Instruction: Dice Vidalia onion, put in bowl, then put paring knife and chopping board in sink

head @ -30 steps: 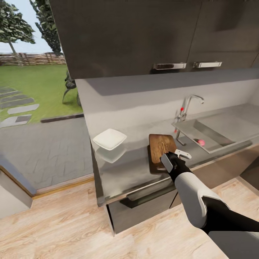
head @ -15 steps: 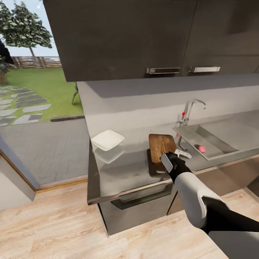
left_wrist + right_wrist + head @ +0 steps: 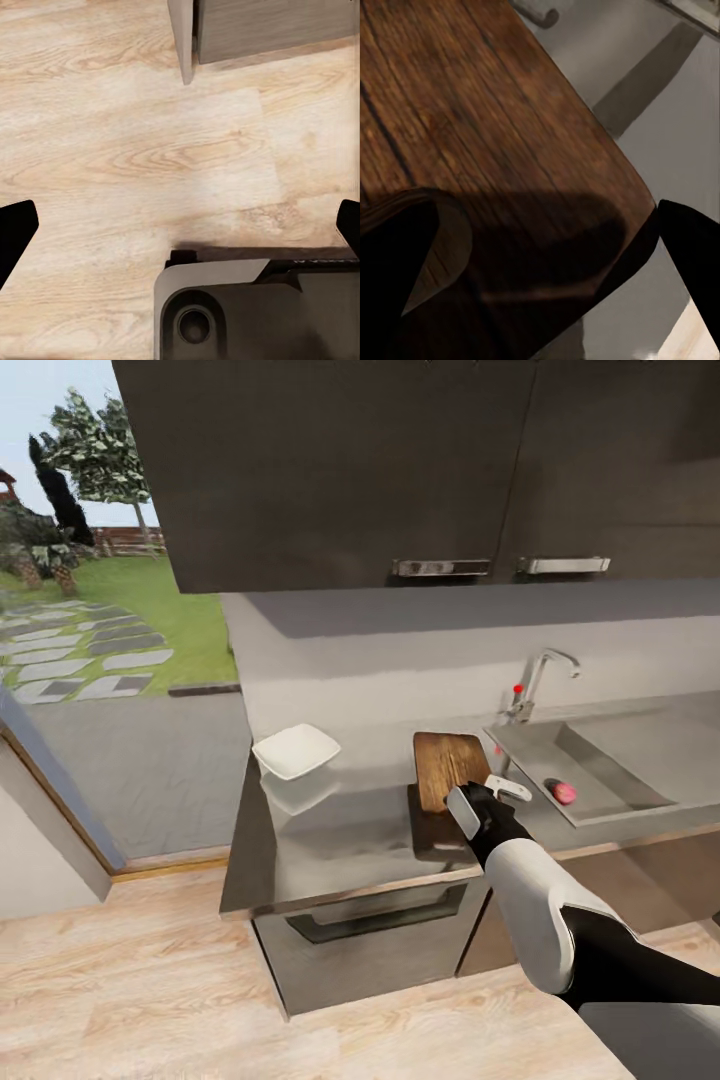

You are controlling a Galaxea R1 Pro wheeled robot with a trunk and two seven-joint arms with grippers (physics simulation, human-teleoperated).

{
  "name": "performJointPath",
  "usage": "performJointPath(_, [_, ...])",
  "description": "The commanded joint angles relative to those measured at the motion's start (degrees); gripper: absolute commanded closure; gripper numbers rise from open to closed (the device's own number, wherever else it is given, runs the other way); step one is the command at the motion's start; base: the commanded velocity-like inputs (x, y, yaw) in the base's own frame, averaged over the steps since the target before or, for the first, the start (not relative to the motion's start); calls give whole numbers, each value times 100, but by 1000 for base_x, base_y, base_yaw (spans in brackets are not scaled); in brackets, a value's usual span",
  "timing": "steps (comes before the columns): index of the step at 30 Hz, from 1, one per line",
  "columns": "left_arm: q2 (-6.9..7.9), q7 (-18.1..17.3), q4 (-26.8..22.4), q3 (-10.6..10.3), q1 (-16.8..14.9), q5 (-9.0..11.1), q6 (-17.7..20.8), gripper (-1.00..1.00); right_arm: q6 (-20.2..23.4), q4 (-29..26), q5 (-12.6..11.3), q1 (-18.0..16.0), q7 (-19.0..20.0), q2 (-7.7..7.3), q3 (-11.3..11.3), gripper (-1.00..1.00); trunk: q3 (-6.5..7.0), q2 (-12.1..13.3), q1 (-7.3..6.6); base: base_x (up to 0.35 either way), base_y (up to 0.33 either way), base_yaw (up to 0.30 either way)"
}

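The right end effector (image 3: 500, 792) holds the near right corner of the chopping board (image 3: 447, 766), which is raised above the grey bench (image 3: 340, 840) between the bowl and the sink. In the right wrist view its two dark fingers (image 3: 694, 247) stand wide apart with the wooden board (image 3: 487, 150) filling the gap between them, its edge gripped. The small pink onion (image 3: 565, 792) sits on the floor of the sink (image 3: 600, 780), near its front edge, well apart from the board; the chrome tap (image 3: 540, 675) with its red dot rises at the sink's back corner. The white bowl (image 3: 296, 750) rests near the bench's far left corner, well apart from the board. The left end effector (image 3: 180, 232) points down at pale wooden floor (image 3: 135, 150), its dark fingertips (image 3: 15, 229) spread to the edges of the left wrist view, holding nothing.
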Motion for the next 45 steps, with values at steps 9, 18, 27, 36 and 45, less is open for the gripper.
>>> performJointPath(9, [0,0,-7,5,1,-2,-9,-100,29,-17,-34,-2,-20,-1,3,100,54,-10,3,0,-290,175])
performJointPath(18, [7,0,-1,5,1,-2,-9,-100,66,-22,25,0,933,-54,35,100,61,-10,3,0,-209,21])
performJointPath(27, [8,0,-2,-3,2,-2,-9,-100,476,-27,1448,0,3158,-359,112,100,61,-10,3,0,-12,0])
performJointPath(36, [8,0,2,4,1,-2,-9,-100,843,-93,2192,-2,5941,-961,281,100,61,-10,3,0,0,0])
performJointPath(45, [8,0,2,5,0,-2,-9,-100,1523,-947,3390,-2,7282,-1099,814,100,61,-10,3,0,0,0])
